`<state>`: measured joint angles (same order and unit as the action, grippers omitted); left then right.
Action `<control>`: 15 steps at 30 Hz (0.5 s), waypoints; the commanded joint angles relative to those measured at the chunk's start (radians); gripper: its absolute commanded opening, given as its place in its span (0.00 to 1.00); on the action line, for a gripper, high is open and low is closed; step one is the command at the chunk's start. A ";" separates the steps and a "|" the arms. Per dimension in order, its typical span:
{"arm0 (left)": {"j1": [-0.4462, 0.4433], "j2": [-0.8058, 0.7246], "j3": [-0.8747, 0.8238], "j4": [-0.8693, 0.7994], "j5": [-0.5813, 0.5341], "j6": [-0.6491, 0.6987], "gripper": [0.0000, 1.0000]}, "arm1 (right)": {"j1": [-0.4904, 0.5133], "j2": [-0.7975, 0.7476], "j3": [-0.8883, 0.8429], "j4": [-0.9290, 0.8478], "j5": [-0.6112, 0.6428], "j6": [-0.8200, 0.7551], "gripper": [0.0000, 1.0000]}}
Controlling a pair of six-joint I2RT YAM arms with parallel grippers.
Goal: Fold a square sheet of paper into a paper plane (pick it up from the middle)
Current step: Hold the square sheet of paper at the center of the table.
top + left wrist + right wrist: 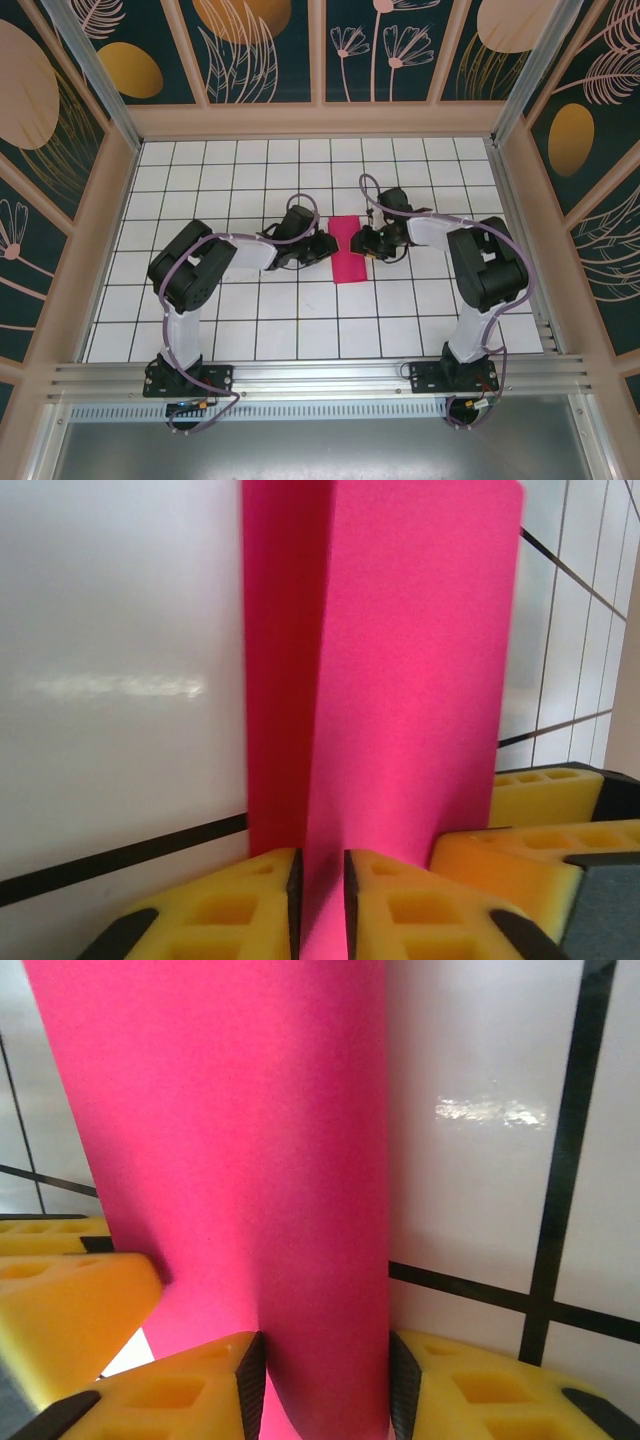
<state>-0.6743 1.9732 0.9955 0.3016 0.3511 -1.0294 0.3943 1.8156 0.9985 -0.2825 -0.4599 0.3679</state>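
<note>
Paper (350, 250): half-folded on the worktop (250, 320), for creasing.
Left gripper (320, 880): straddles one edge; grasp unclear.
Right gripper (325, 1370): straddles opposite edge, likely steadying; grasp unclear.

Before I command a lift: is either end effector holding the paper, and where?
Cannot be told. Opposite sides of the paper sit between the jaws of the left end effector and right end effector, but clamping is unclear.
</note>
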 commanded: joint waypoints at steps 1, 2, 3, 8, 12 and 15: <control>0.015 -0.045 0.035 -0.105 -0.022 0.039 0.29 | 0.025 0.067 0.008 -0.074 0.120 -0.031 0.39; 0.022 -0.059 0.039 -0.126 -0.031 0.044 0.31 | 0.030 0.077 0.013 -0.087 0.136 -0.036 0.39; 0.029 -0.071 0.040 -0.141 -0.044 0.045 0.32 | 0.034 0.080 0.014 -0.092 0.146 -0.038 0.39; 0.059 -0.117 0.031 -0.194 -0.103 0.064 0.34 | 0.037 0.093 0.016 -0.086 0.151 -0.035 0.38; 0.067 -0.137 0.009 -0.186 -0.128 0.057 0.37 | 0.039 0.110 0.025 -0.094 0.150 -0.037 0.39; 0.069 -0.142 0.000 -0.174 -0.138 0.051 0.38 | 0.045 0.125 0.038 -0.108 0.158 -0.040 0.40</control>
<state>-0.6075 1.8595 1.0107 0.1509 0.2432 -0.9905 0.4198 1.8439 1.0538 -0.3588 -0.3927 0.3481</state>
